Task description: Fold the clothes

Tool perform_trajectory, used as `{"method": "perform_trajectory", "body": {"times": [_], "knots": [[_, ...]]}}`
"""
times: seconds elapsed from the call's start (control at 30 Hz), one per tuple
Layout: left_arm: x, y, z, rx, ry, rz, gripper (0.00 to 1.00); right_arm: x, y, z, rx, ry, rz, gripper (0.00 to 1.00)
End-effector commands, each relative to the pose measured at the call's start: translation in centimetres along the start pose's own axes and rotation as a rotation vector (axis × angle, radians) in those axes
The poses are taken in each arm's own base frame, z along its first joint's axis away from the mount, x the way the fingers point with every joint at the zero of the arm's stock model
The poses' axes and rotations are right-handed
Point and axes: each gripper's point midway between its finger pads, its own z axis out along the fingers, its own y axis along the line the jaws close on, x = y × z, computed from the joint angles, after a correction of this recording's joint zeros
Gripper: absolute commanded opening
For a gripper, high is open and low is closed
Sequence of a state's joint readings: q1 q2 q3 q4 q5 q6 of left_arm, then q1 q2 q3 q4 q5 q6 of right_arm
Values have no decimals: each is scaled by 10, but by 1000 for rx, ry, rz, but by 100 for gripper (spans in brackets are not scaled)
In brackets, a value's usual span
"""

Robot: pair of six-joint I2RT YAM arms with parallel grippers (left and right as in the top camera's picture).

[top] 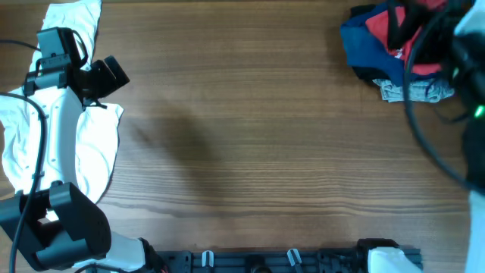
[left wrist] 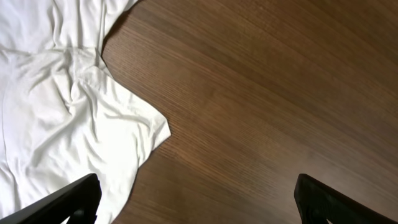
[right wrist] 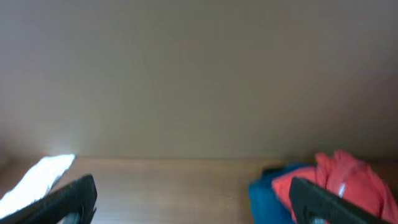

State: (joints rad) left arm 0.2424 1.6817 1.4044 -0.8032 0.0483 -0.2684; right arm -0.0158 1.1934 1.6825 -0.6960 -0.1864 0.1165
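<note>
1. While the clothes lie in two separate lots, the likeliest trouble is a bad pick. The red T-shirt (top: 394, 34) is bundled with a dark blue piece (top: 364, 42) and a grey piece (top: 413, 92) in a heap at the far right corner of the counter (top: 250, 129). A pinch there could catch several layers and drag the whole heap along.
2. A dark cable (top: 413, 76) off the right arm (top: 470, 83) hangs across that heap in the overhead view. I judge that it could snag the cloth during a lift.
3. The white shirt (top: 98, 144) lies rumpled at the left edge of the counter, partly beneath the left arm (top: 61, 136). A careless pull might slide it off that edge or bunch it further.
4. Left jaws: spread wide and holding nothing. Both fingers (left wrist: 68, 199) show at the bottom corners of the left wrist view, the left one above the shirt and the right one above bare wood. The shirt's corner (left wrist: 158, 127) lies between them but well below, so closing here would catch nothing.
5. Right jaws: likewise spread wide and empty, with the fingers (right wrist: 62, 199) apart and touching nothing. The wrist camera looks level across the counter, with the red and blue cloth low on the right.
</note>
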Motion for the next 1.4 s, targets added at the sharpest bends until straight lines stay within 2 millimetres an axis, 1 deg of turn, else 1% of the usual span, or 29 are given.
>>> {"method": "perform_trajectory", "body": {"times": [0.0,0.03,0.07,0.13,0.3,0.4,0.43,0.47,0.5,0.73,0.87,1.37], "knots": [[-3,-2,-1,9,-6,-3,100,64,2,-6,-42,45,48,100],[-3,-2,-1,9,-6,-3,100,90,1,-11,-44,50,50,100],[-3,-2,-1,9,-6,-3,100,105,0,-16,-45,42,48,100],[-3,-2,-1,9,-6,-3,100,144,-6,-26,-41,5,44,100],[-3,-2,-1,9,-6,-3,100,227,-24,-40,-18,-116,109,100],[-3,-2,-1,9,-6,-3,100,265,-28,-42,-23,-141,106,100],[-3,-2,-1,9,-6,-3,100,275,-29,-41,-24,-145,104,100],[-3,-2,-1,9,-6,-3,100,280,-30,-41,-24,-147,103,100],[-3,-2,-1,9,-6,-3,100,298,-32,-40,-25,-155,99,100],[-3,-2,-1,9,-6,-3,100,322,-35,-37,-24,-149,94,100],[-3,-2,-1,9,-6,-3,100,309,-33,-42,-33,-227,50,100],[-3,-2,-1,9,-6,-3,100,311,-33,-41,-33,-220,52,100]]}}
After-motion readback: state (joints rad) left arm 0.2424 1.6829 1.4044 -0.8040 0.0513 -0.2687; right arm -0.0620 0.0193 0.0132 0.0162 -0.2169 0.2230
